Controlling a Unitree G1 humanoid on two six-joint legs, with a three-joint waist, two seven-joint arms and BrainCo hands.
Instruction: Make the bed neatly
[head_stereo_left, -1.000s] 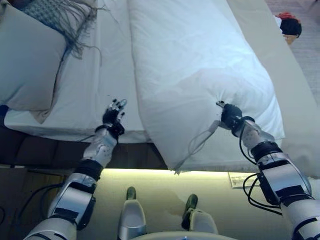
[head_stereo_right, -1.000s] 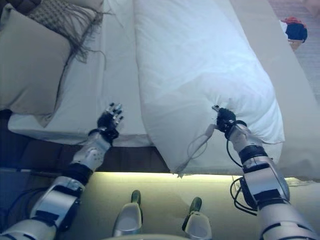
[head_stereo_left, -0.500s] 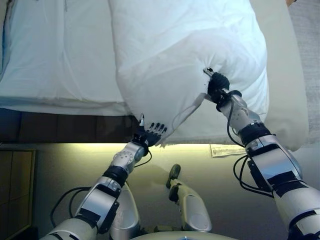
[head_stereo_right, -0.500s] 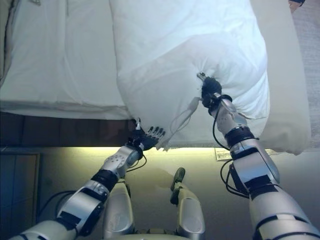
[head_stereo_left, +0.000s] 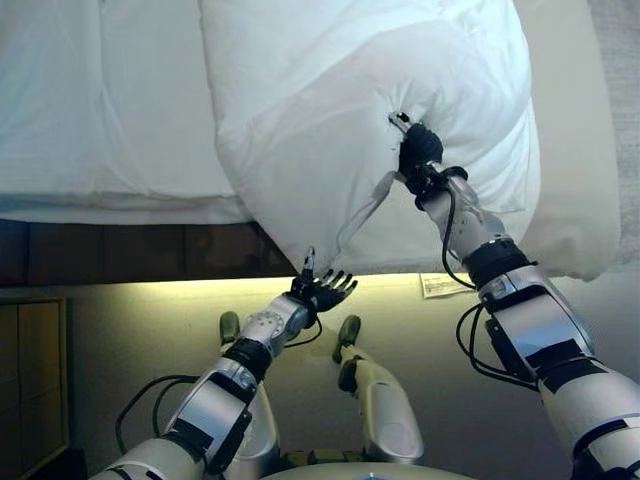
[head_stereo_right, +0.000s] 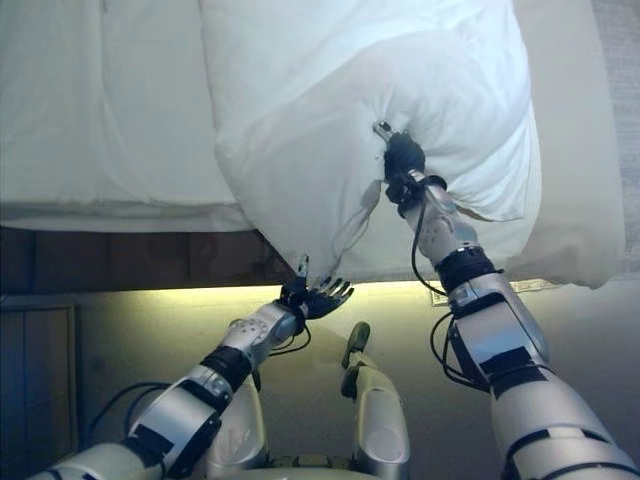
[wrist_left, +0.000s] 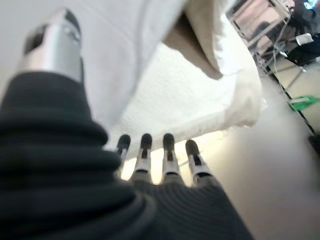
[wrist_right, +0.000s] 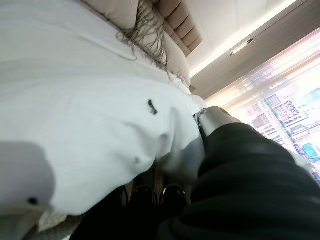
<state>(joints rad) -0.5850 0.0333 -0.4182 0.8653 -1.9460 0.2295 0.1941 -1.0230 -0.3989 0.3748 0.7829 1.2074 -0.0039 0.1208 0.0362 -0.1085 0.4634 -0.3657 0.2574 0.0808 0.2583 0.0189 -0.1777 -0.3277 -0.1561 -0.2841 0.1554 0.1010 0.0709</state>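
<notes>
A thick white duvet (head_stereo_left: 330, 90) lies bunched on the bed, and one corner (head_stereo_left: 298, 250) hangs over the near edge. My right hand (head_stereo_left: 418, 152) is shut on a pinch of the duvet's cloth, which puckers around it. In the right wrist view its fingers curl into the cloth (wrist_right: 75, 100). My left hand (head_stereo_left: 322, 292) is open with straight, spread fingers, just below the hanging corner. In the left wrist view its fingertips (wrist_left: 168, 145) point at the duvet's underside (wrist_left: 165, 100) without holding it.
A white sheet (head_stereo_left: 100, 100) covers the mattress to the left. A beige cover (head_stereo_left: 575, 150) lies along the right side. The dark bed base (head_stereo_left: 120, 252) has a lit strip beneath it. A paper (head_stereo_left: 440, 286) lies on the floor. A fringed throw (wrist_right: 145, 30) lies at the bed's head.
The view has shifted toward the bed's foot. My left hand has gone from the mattress edge down to under the hanging duvet corner. My right hand keeps its grip, pushed farther over the bed.
</notes>
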